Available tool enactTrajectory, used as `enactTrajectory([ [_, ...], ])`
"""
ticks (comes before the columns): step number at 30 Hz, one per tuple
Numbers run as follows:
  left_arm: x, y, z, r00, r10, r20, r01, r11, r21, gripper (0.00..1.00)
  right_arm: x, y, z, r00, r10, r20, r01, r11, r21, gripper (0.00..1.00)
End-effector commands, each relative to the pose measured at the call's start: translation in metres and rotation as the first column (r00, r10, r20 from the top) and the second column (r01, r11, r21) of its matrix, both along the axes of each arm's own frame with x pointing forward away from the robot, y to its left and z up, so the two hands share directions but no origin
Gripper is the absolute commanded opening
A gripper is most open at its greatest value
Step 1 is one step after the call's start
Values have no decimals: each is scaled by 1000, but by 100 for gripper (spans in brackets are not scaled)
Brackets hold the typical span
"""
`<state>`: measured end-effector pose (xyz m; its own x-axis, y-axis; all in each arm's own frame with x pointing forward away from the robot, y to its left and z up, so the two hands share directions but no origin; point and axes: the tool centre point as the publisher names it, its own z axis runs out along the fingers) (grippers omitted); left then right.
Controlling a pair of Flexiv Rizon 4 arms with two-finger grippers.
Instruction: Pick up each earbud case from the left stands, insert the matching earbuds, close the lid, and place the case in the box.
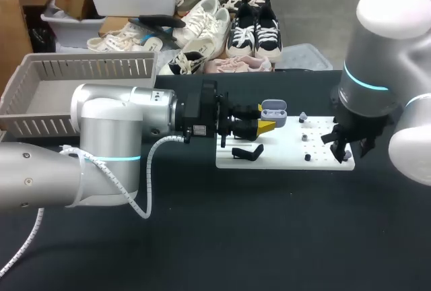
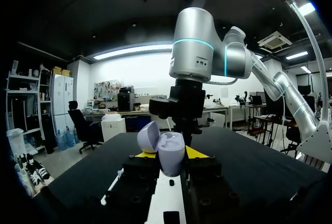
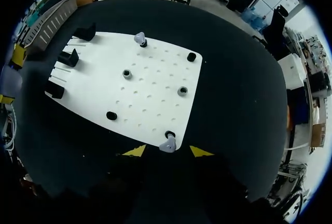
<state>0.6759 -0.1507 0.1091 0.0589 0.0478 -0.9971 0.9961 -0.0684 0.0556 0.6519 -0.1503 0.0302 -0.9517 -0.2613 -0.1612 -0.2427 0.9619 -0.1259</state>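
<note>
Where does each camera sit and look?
Head view: high behind the robot, looking down on the table; left arm and right arm show.
Left wrist view: on that wrist, looking across at the right arm; left jaws clamp the open earbud case.
Right wrist view: on that wrist, looking down at the white board; the right jaws show, open.
Shared: head and right wrist views both show the board.

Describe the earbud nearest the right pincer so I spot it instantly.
Start at the white pegboard. On its edge nearest the right pincer, a lavender earbud sits just ahead of the yellow tips. The other earbud is on the far edge.
</note>
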Motion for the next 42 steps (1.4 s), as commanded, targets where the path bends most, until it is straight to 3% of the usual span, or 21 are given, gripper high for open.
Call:
enactTrajectory([
  [1, -1, 0, 0, 1000, 5, 1, -5, 1000, 0, 0, 1, 0, -3, 1000, -2, 1, 2, 1000, -7, 43],
  [13, -1, 0, 0, 1000, 5, 1, -5, 1000, 0, 0, 4, 1, -8, 1000, 12, 7, -12, 999, -46, 39],
  [21, -1, 0, 0, 1000, 5, 1, -5, 1000, 0, 0, 5, 0, -10, 1000, 9, 11, -9, 998, -60, 30],
  [37, -1, 0, 0, 1000, 5, 1, -5, 1000, 0, 0, 5, 0, -13, 1000, 14, 6, -13, 997, -74, 26],
  [40, -1, 0, 0, 1000, 5, 1, -5, 1000, 0, 0, 5, 0, -15, 1000, 11, 4, -10, 998, -62, 23],
  [42, -1, 0, 0, 1000, 5, 1, -5, 1000, 0, 0, 5, -1, -16, 1000, 13, 2, -13, 998, -67, 7],
])
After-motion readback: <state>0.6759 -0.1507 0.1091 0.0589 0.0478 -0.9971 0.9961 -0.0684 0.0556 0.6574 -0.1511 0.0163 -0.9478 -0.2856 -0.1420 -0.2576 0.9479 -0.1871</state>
